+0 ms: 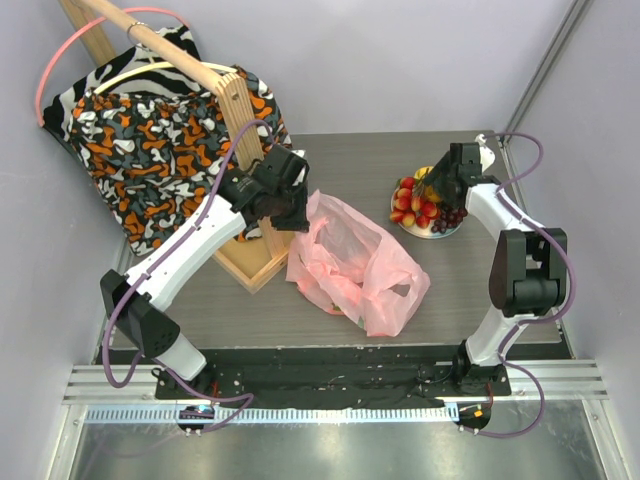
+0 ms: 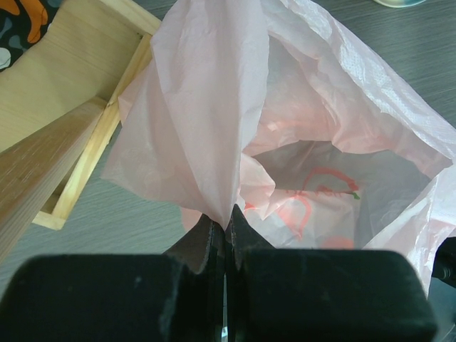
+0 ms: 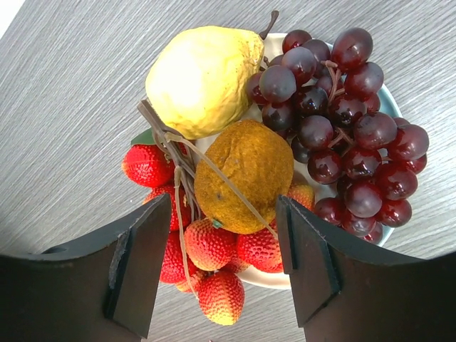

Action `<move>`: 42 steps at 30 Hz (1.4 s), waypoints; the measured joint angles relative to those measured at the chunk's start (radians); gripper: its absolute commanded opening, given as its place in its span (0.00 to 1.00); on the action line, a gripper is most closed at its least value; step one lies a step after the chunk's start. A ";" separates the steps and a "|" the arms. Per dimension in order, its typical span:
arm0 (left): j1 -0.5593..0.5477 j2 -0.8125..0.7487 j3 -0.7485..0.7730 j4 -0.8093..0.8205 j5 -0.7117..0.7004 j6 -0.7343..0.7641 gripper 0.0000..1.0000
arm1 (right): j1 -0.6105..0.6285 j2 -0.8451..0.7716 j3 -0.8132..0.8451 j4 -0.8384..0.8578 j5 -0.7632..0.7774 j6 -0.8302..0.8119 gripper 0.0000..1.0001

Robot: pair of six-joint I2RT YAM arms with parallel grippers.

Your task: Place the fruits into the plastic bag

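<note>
Our left fingers (image 2: 199,249) pinch the rim of the plastic bag (image 2: 206,107), its mouth open over the desk (image 2: 107,228); we see a wooden frame (image 2: 64,92) at left.

white arm links (image 1: 195,245), black joints (image 1: 525,272), purple cables (image 1: 542,152) looping beside both, black bases (image 1: 480,380)

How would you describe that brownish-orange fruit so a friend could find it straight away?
On the far right side of the grey table stands a pale plate heaped with fruit. In the heap's middle lies the orange fruit, between a yellow pear-shaped fruit, dark grapes and red strawberries. It alone is round, rough-skinned and dull brownish-orange.
</note>
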 measured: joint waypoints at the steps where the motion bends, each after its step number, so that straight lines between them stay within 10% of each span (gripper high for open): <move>1: 0.000 0.000 0.000 0.000 0.000 -0.001 0.00 | 0.000 0.003 0.000 0.001 0.000 0.001 0.68; 32: 0.000 -0.001 -0.002 0.001 0.002 -0.002 0.00 | 0.000 0.057 -0.015 0.013 0.026 0.046 0.72; 42: 0.000 -0.001 -0.002 0.001 0.002 -0.002 0.00 | 0.000 0.066 -0.015 0.046 0.023 0.063 0.42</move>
